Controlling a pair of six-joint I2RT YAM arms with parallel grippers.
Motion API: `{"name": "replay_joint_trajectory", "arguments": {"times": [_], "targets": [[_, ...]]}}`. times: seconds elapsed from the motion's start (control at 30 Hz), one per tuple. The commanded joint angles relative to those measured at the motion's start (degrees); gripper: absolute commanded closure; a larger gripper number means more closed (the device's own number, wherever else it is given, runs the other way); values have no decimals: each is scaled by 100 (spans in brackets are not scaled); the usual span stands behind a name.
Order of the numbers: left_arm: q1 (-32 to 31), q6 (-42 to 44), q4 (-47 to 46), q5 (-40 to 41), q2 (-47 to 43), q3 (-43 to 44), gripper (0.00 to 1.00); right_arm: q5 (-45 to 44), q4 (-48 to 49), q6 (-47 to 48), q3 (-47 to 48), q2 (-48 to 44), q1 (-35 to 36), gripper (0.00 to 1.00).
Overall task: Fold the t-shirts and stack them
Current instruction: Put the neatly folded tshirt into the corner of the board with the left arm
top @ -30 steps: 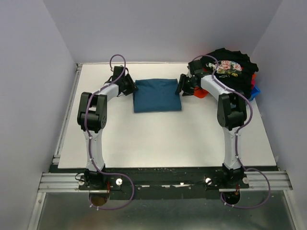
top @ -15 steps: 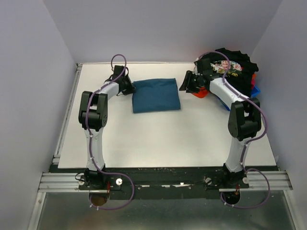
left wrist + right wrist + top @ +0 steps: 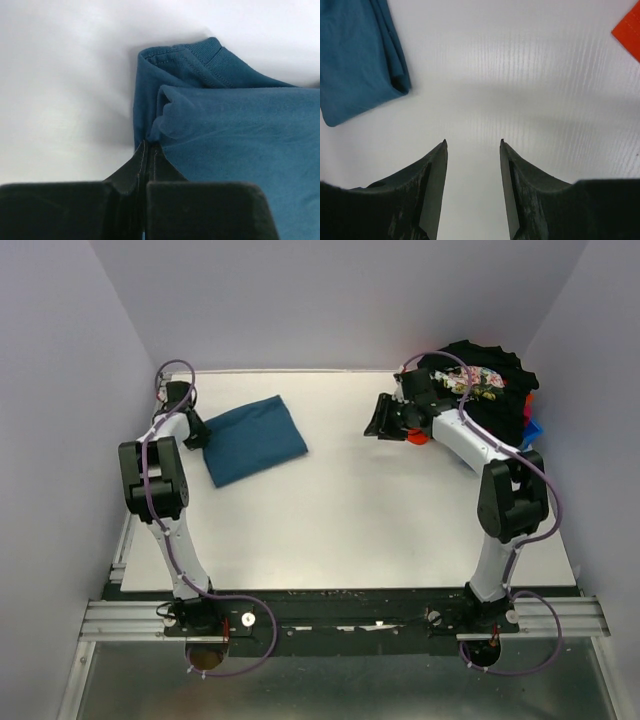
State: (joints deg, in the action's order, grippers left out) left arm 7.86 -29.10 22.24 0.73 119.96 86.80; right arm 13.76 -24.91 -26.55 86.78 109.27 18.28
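Observation:
The folded teal-blue t-shirt [image 3: 255, 438] lies at the back left of the table, turned at an angle. My left gripper [image 3: 197, 435] is shut on its left edge; in the left wrist view the fingertips [image 3: 148, 146] pinch the cloth [image 3: 240, 130] beside the collar. Over bare table right of centre hangs my right gripper [image 3: 380, 425], open and holding nothing [image 3: 472, 143]. A heap sits at the back right: the black floral t-shirt [image 3: 480, 380] on top, an orange-red one [image 3: 418, 436] at its left foot, and a bright blue one [image 3: 531, 430] at its right.
The white table [image 3: 350, 520] is walled by pale panels on three sides. The right wrist view shows the teal shirt's corner [image 3: 355, 60] at upper left and an orange-red edge [image 3: 627, 30] at upper right.
My left gripper closed on the teal shirt's edge and dragged it left, turning it askew. The right gripper rose higher over the table.

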Motion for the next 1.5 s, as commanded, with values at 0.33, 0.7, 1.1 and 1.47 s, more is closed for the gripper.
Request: {"name": "replay_joint_trajectory", "arguments": {"times": [0.33,0.7,1.1,1.47], "targets": [[603,-103,45,1044,-1306,-742,35,13,284,-44,-521,-775,-9,24],[-643,-1212,-1335,489,-4207,-2412,17,-40,1681,-211,-2576,-2839,105,6],[-3131,-826,-2960,875,-6018,-5136,1,-962,2429,-114,-5740,-6697,105,6],[-3493,-35,-3850,551,-7118,-6905,1,-1675,3149,9,-6832,-7297,105,6]]}}
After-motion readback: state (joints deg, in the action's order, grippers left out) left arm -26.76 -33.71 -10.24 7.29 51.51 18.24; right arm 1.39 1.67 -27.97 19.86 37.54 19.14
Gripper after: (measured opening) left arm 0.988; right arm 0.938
